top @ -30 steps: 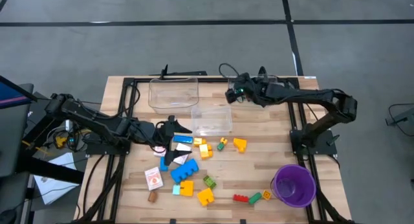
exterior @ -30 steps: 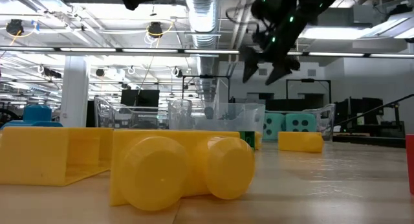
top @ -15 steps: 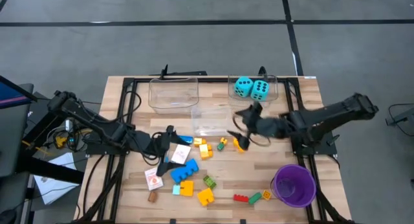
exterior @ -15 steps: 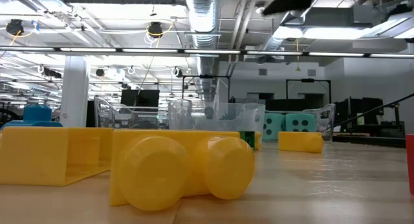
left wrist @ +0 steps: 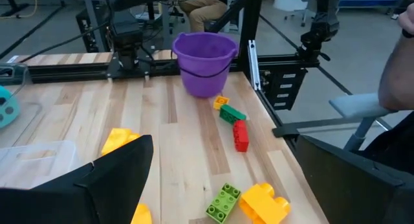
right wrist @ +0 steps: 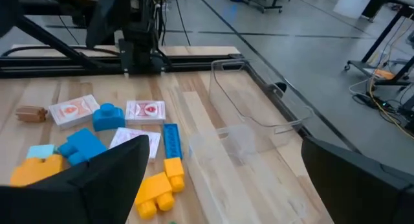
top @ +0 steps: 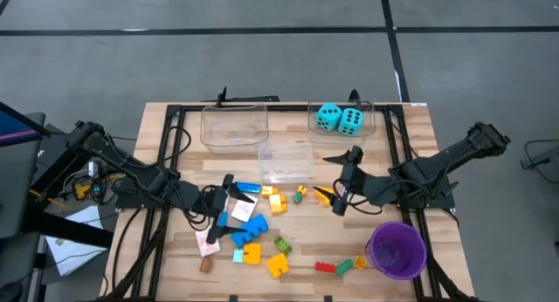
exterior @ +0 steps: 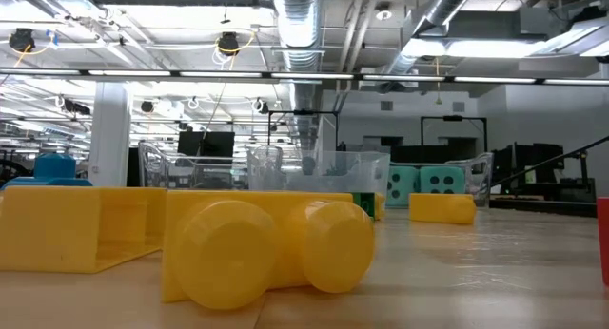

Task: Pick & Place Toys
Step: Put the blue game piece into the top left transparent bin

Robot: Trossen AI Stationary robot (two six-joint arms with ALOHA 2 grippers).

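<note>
The right gripper (top: 340, 178) hangs wide open and empty over the middle of the table, its fingers spread on either side of a yellow brick (top: 324, 195) that lies far below them, untouched. Just past that brick sit a small green brick (top: 300, 195) and a yellow-orange one (top: 278, 202), and beyond the gripper's far side stands a clear bin (top: 285, 161), with the two turquoise dice (top: 341, 119) in another bin (top: 370, 124) farther off toward the table's back edge. Near the arm's own side stands the purple cup (top: 396, 249), with a red brick (top: 325, 267) and a green one (top: 344, 266) beside it. The left gripper (top: 225, 203) is likewise spread wide and holds nothing, high over the cluster of toys on its side: a blue brick (top: 248, 229) and a card pack (top: 242, 207) lie well below its fingers, another card pack (top: 207, 242) just beside it, and a yellow brick (top: 277, 264) and a green brick (top: 283, 244) a little farther out. A third empty bin (top: 233, 126) stands well beyond it at the back.
</note>
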